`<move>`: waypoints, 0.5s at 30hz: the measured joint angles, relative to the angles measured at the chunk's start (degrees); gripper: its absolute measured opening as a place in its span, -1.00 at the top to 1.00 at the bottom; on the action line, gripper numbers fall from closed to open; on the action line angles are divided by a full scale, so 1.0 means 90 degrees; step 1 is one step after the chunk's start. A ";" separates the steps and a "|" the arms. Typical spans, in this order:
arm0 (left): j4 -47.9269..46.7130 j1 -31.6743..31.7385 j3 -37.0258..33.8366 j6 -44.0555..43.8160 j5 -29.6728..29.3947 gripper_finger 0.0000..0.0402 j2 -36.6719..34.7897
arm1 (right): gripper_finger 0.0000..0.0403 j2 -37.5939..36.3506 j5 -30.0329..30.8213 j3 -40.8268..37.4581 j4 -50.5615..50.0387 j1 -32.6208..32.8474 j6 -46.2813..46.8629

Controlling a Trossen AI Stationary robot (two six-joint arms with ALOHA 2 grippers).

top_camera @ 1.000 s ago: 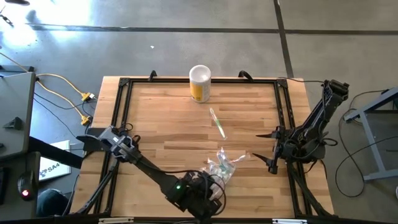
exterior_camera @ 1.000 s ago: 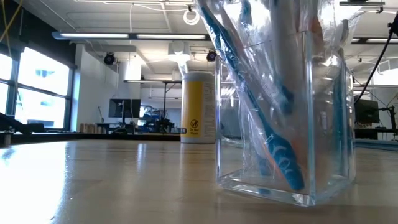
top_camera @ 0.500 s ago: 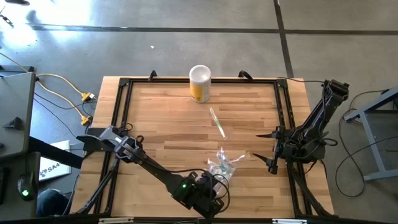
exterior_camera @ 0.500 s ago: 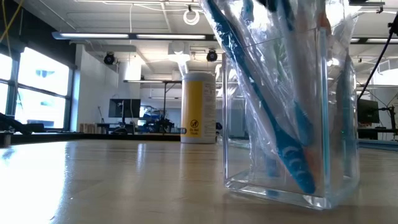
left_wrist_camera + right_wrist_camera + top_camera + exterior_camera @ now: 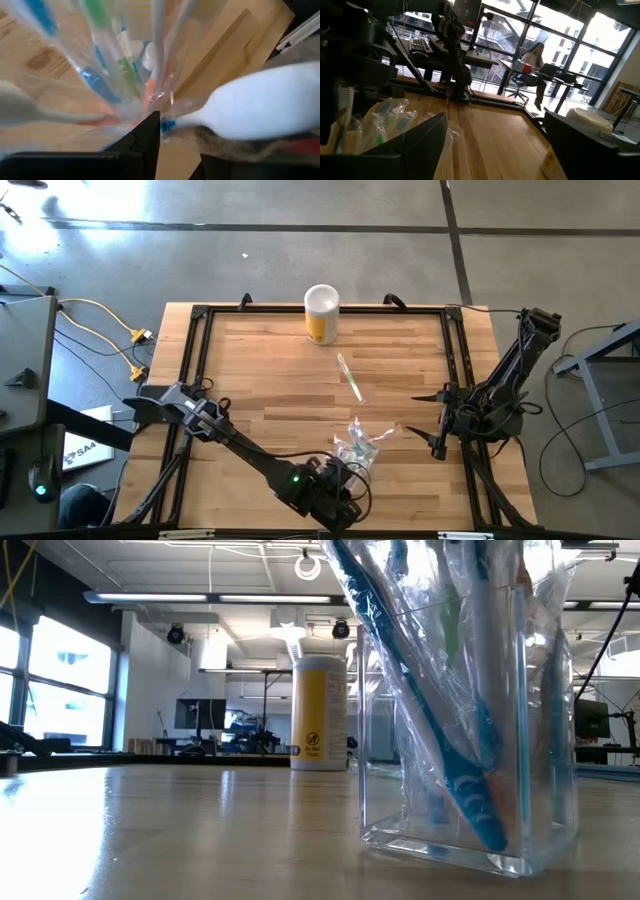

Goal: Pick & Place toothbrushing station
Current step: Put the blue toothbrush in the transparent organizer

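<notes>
Between frames, the left gripper (image 5: 335, 492) was shifted toward the bagged toothbrushes (image 5: 440, 730); fingers opened partway. Right gripper (image 5: 440, 442) was parked, released.

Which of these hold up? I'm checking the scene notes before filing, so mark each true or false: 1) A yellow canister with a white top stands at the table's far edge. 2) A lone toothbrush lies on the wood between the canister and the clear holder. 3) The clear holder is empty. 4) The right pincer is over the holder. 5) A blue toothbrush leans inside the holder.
1) True: the yellow canister stands at the far edge.
2) True: the lone toothbrush lies there.
3) False: the clear holder has bagged brushes in it.
4) False: the right pincer waits at the table's right side; the left pincer is at the holder.
5) True: the blue toothbrush leans inside it.
</notes>
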 joint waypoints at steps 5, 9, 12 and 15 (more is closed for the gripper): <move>-0.0126 0.0000 0.0002 -0.0176 0.0002 0.42 -0.0048 | -0.61 0.0000 -0.0003 0.0000 0.0002 0.0002 0.0000; -0.0204 0.0000 0.0005 -0.0176 0.0020 0.41 -0.0109 | -0.61 0.0000 -0.0002 0.0000 0.0002 0.0002 0.0000; -0.0263 -0.0002 0.0035 -0.0176 0.0034 0.41 -0.0222 | -0.61 0.0000 -0.0002 0.0000 0.0002 0.0000 0.0000; -0.0417 -0.0002 0.0177 -0.0167 -0.0090 0.41 -0.0262 | -0.61 -0.0002 -0.0001 0.0000 0.0001 0.0000 0.0000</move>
